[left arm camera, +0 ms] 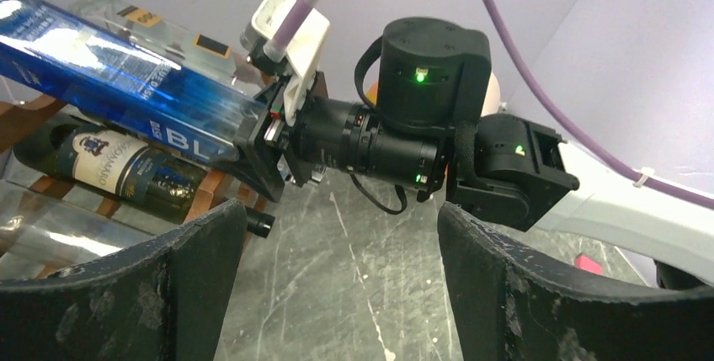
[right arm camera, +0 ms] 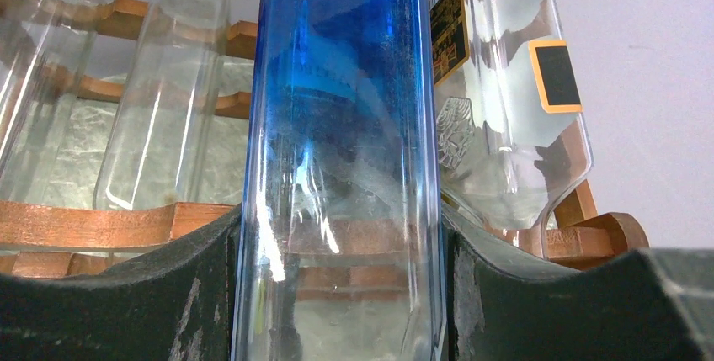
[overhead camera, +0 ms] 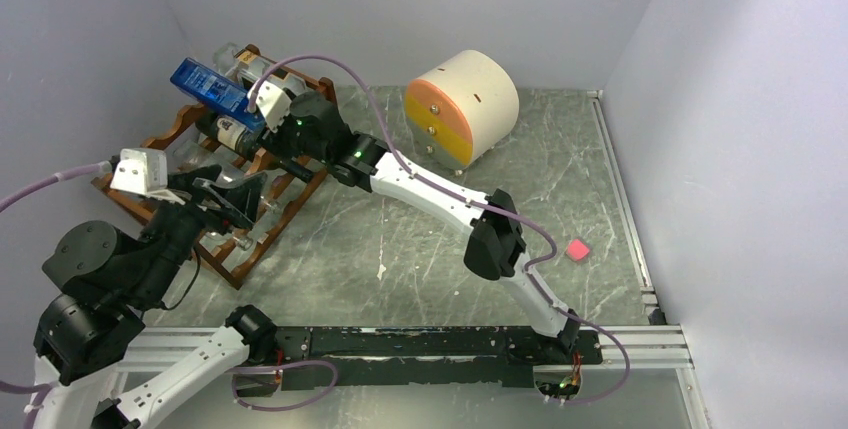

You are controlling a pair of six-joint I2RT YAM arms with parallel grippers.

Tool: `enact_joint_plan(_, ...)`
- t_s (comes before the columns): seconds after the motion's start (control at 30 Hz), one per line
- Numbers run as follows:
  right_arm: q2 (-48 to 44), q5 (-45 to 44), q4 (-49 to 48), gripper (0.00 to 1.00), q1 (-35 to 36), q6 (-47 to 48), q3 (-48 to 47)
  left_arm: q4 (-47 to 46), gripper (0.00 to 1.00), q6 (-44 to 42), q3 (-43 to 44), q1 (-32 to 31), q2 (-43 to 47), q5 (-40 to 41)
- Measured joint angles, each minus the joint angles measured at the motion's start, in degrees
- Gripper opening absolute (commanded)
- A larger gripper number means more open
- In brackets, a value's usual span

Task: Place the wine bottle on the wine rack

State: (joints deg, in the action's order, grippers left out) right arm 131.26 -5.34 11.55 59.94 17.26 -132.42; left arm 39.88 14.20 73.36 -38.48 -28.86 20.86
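Observation:
A blue square wine bottle (overhead camera: 212,89) is held tilted over the upper tier of the reddish-brown wine rack (overhead camera: 232,261). My right gripper (overhead camera: 258,107) is shut on its lower body. In the right wrist view the blue bottle (right arm camera: 341,167) fills the space between both pads, with rack rails (right arm camera: 84,225) behind it. In the left wrist view the blue bottle (left arm camera: 118,92) hangs above a dark labelled bottle (left arm camera: 109,167) lying in the rack. My left gripper (overhead camera: 235,199) is open and empty beside the rack's front, and only bare table shows in its gap (left arm camera: 337,294).
Clear glass bottles (right arm camera: 160,92) lie in the rack on both sides of the blue one. A beige drum with an orange and yellow face (overhead camera: 463,104) stands at the back. A small pink piece (overhead camera: 578,249) lies at the right. The left wall is close behind the rack.

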Motion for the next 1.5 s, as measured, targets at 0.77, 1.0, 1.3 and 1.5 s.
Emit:
enact_joint_plan(0.77, 0.26, 7.04, -3.50, 0.61, -1.92, -2.73, 1.25, 2.95, 1.00, 7.78, -2.19, 0.00, -0.24, -1.31)
enact_joint_plan(1.0, 0.26, 7.98, -3.39, 0.67, -2.23, -3.80, 1.18, 2.49, 1.00, 10.19, -2.32, 0.00, -0.37, -1.31)
enact_joint_plan(1.3, 0.26, 8.52, -6.10, 0.72, -2.43, -4.57, 0.37, 2.12, 0.99, 10.71, -2.25, 0.00, -0.37, -0.26)
enact_joint_plan(1.5, 0.26, 8.52, -6.25, 0.72, -2.45, -4.66, 0.35, 1.95, 1.00, 10.69, -1.62, 0.00, -0.39, 0.63)
